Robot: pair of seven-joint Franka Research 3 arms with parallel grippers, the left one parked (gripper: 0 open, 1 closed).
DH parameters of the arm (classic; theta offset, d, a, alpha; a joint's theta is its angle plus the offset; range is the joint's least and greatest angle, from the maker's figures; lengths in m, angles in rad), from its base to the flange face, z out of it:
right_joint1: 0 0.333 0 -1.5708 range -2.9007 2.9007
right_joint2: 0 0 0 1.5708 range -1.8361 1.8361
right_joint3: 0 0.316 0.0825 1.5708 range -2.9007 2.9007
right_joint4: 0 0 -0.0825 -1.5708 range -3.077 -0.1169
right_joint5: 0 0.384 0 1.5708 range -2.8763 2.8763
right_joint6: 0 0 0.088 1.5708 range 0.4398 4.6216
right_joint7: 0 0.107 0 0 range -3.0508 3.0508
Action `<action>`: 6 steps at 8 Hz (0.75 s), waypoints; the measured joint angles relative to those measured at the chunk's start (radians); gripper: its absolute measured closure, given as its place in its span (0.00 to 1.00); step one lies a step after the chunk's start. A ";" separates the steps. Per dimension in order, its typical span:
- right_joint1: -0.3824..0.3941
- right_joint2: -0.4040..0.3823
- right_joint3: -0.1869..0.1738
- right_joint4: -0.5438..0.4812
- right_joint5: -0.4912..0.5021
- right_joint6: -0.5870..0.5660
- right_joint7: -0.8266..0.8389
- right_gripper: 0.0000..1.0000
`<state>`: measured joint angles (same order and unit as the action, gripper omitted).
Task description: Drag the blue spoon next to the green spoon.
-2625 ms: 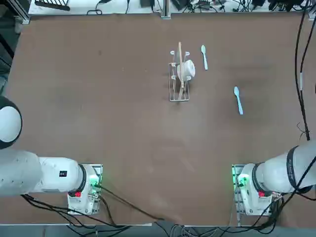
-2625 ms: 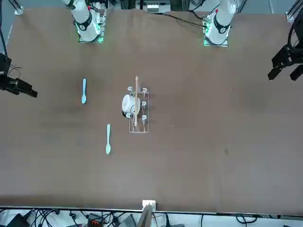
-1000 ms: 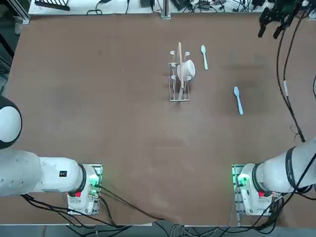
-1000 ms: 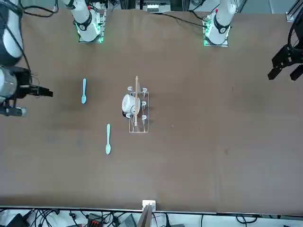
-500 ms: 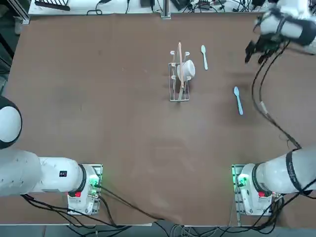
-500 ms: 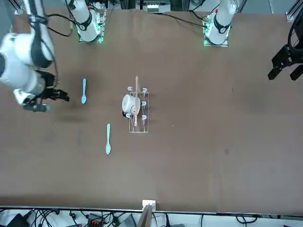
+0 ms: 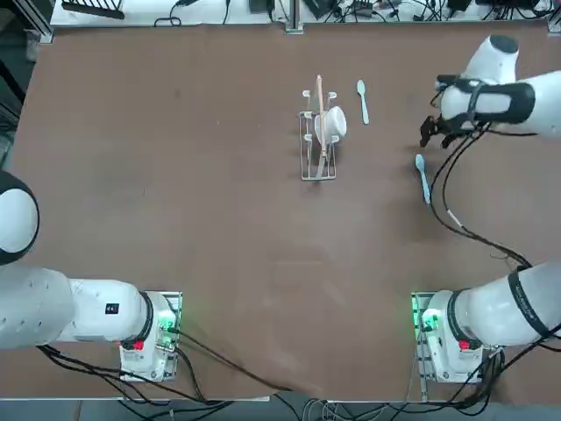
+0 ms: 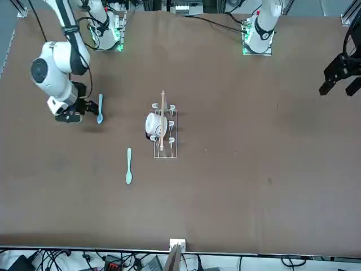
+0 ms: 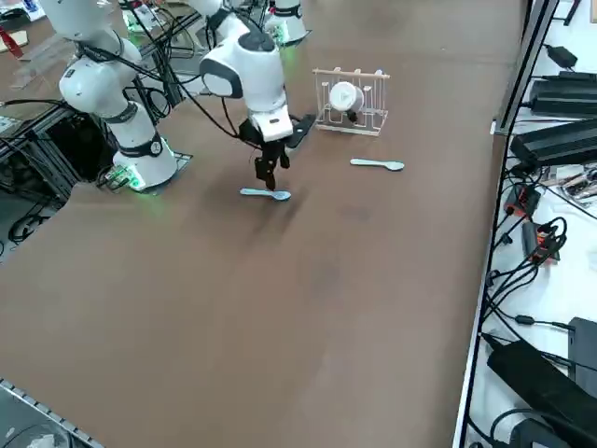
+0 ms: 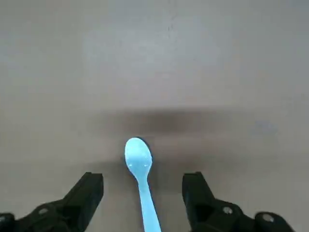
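Note:
The blue spoon (image 7: 423,179) lies flat on the brown table, right of the rack, also seen as the blue spoon (image 8: 100,108) and the blue spoon (image 9: 266,194). The green spoon (image 7: 362,101) rests farther back beside the rack, shown too as the green spoon (image 8: 128,165) and the green spoon (image 9: 378,164). My right gripper (image 7: 429,133) hangs just over the blue spoon's bowl end, pointing down. In the wrist view the right gripper (image 10: 142,195) is open, its dark fingers (image 10: 87,193) straddling the blue spoon (image 10: 138,159) without touching it.
A small wire rack (image 7: 319,133) holding a white cup (image 7: 333,123) and a wooden stick stands left of the green spoon. Cables (image 7: 465,219) trail from the right arm over the table's right side.
The right arm swung in from the far right edge and came down over the blue spoon's bowl end. Neither spoon has moved.

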<state>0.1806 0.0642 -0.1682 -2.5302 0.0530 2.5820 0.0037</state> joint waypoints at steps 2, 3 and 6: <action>0.012 0.030 0.001 -0.119 0.000 0.180 0.000 0.00; 0.015 0.058 0.001 -0.145 0.000 0.231 0.000 0.00; 0.031 0.101 0.001 -0.153 0.000 0.265 0.000 0.00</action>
<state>0.2118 0.1654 -0.1668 -2.6831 0.0530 2.8475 0.0037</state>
